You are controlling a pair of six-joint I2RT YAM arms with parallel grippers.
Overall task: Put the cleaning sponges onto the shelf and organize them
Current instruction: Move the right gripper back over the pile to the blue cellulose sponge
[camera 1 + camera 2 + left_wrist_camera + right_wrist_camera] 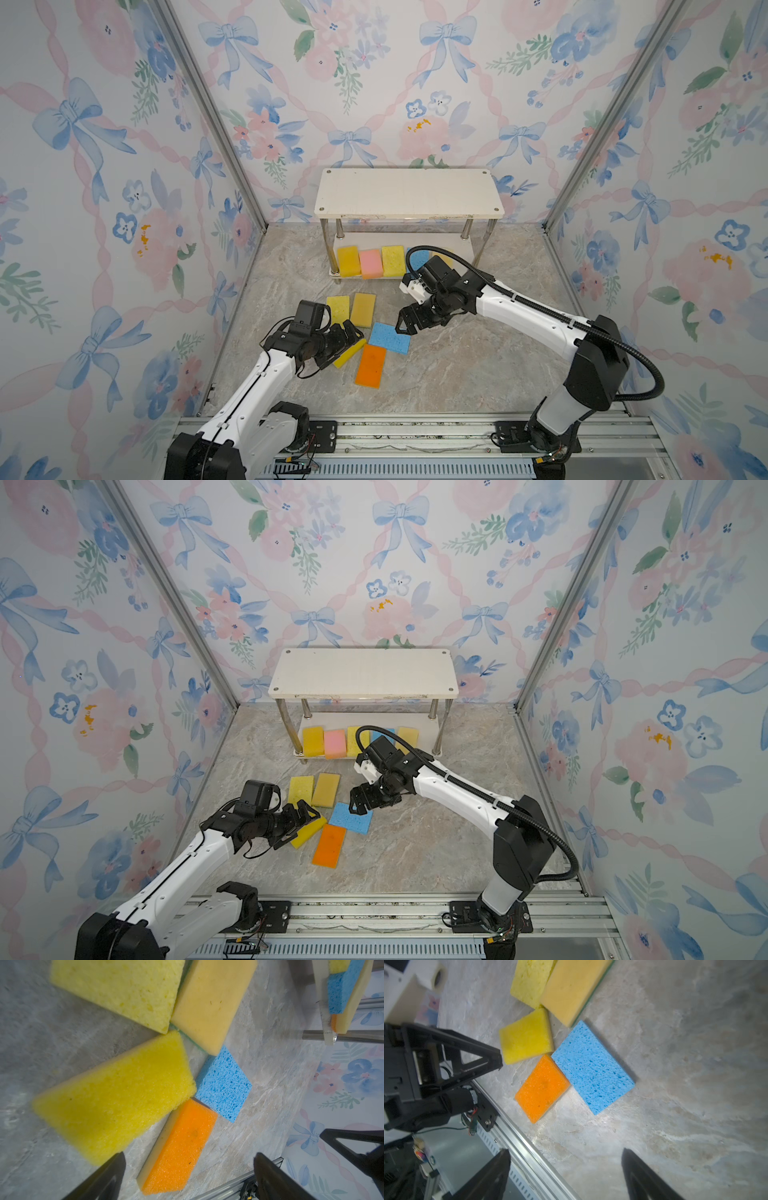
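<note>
Five cleaning sponges stand in a row on the lower board of the shelf at the back wall, among them a pink sponge. Five more lie close together on the worktop: pale yellow sponge, tan sponge, blue sponge, orange sponge and bright yellow sponge. The left claw, spread wide, hangs over the bright yellow sponge; the right claw, spread and empty, hangs by the blue sponge's edge
</note>
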